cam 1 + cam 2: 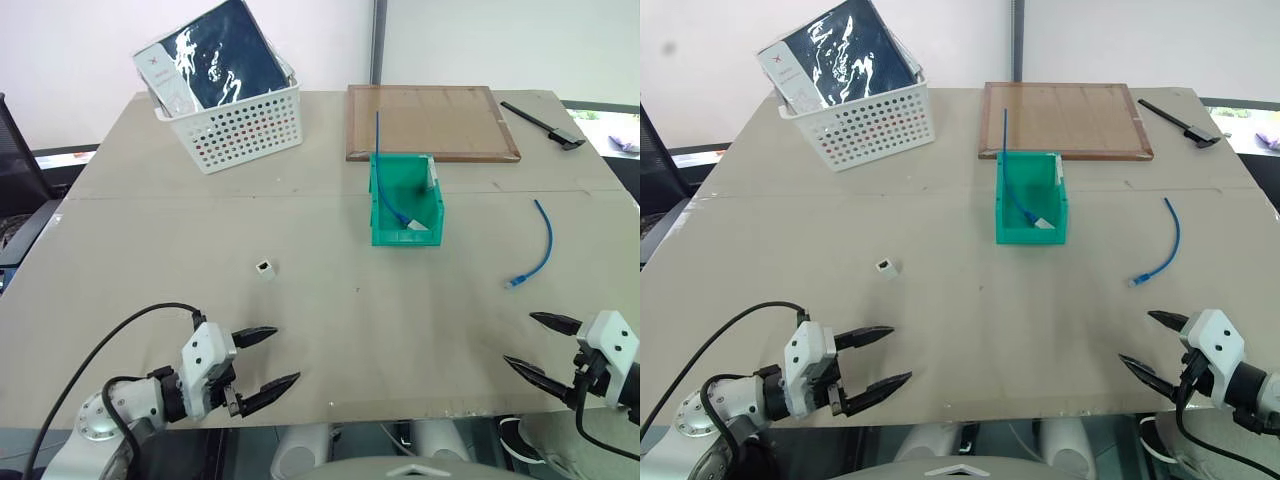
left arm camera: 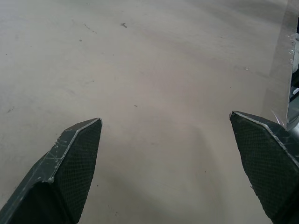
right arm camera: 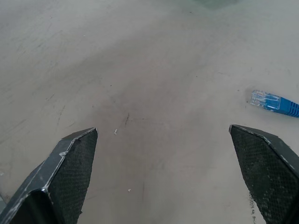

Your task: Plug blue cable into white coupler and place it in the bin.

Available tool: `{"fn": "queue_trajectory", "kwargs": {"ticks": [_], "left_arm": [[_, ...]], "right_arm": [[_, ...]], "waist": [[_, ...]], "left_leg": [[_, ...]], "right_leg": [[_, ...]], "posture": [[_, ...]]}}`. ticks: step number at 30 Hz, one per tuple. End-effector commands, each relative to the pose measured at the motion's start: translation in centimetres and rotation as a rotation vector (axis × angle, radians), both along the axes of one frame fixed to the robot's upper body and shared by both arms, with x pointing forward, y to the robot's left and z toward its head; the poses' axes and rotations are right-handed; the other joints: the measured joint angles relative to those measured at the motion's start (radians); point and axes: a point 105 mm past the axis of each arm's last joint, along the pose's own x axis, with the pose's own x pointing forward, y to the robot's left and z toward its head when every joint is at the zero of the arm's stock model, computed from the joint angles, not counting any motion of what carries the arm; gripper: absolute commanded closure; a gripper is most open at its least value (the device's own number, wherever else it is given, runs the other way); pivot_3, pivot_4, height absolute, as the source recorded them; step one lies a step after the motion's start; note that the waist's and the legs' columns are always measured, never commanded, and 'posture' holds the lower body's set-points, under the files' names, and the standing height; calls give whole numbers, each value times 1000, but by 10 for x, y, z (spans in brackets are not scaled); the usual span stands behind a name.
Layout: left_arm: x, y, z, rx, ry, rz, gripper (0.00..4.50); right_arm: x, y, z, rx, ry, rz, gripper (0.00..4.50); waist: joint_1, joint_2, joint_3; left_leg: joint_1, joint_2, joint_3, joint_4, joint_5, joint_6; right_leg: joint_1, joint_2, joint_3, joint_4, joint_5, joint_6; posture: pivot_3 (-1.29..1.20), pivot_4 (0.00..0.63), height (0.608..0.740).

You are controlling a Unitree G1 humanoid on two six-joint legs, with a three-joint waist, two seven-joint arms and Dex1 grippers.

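Nothing done yet: cable (image 1: 541, 243) lies loose at table right, coupler (image 1: 264, 267) apart at left, bin (image 1: 405, 204) mid-table. Left gripper (image 1: 269, 361) and right gripper (image 1: 535, 343) both spread, empty; plugging and binning remain

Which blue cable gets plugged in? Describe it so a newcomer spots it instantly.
Start at the green plastic bin mid-table, then look toward the robot's right. The thin, arc-shaped blue cable lies flat on the bare tabletop there. The other, straighter blue cable stands inside the bin.
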Motion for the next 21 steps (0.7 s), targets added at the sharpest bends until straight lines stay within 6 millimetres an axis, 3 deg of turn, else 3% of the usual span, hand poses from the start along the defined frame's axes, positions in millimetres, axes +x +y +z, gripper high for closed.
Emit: {"fn": "queue_trajectory", "kwargs": {"ticks": [1, 7, 11, 16, 19, 21], "left_arm": [[2, -6, 10, -30, -30, -24, 0], [15, -34, 52, -134, -111, -138, 0], [13, -47, 66, -165, -121, -235, 0], [8, -59, 71, -137, -128, -349, 0], [6, -62, 71, -128, -131, -379, 0], [7, -63, 71, -130, -131, -382, 0]], "right_arm": [[2, 5, 10, -3, -50, 16, 46], [14, 12, 36, -146, -78, 132, 46], [34, 7, 55, -232, -44, 199, 46], [65, -11, 57, -478, 6, 341, 46], [85, -17, 54, -549, 4, 396, 835], [95, -22, 48, -612, 0, 436, 1675]], "waist": [[0, 0, 0], [0, 0, 0], [-9, 0, 0], [-4, 1, 1], [-3, 1, 2], [-2, 1, 2]], "left_leg": [[0, 0, 0, 0, 0, 0], [0, 0, 0, 1, 0, 0], [1, 0, 1, 1, 0, 0], [1, 0, 2, 1, 0, 0], [0, 0, 3, 1, 0, 0], [0, -1, 3, 0, 0, 0]], "right_leg": [[0, 0, 0, 0, 0, 0], [1, 0, -1, 1, 0, 0], [1, 1, 1, 1, 0, 0], [1, 1, -1, 0, 1, -1], [0, 1, -1, 0, 2, -4], [0, 1, 0, 0, 3, -4]], "posture": [[0, 150, 740], [0, 150, 740], [0, 150, 740], [0, 150, 740], [0, 150, 740], [0, 150, 740]]}}
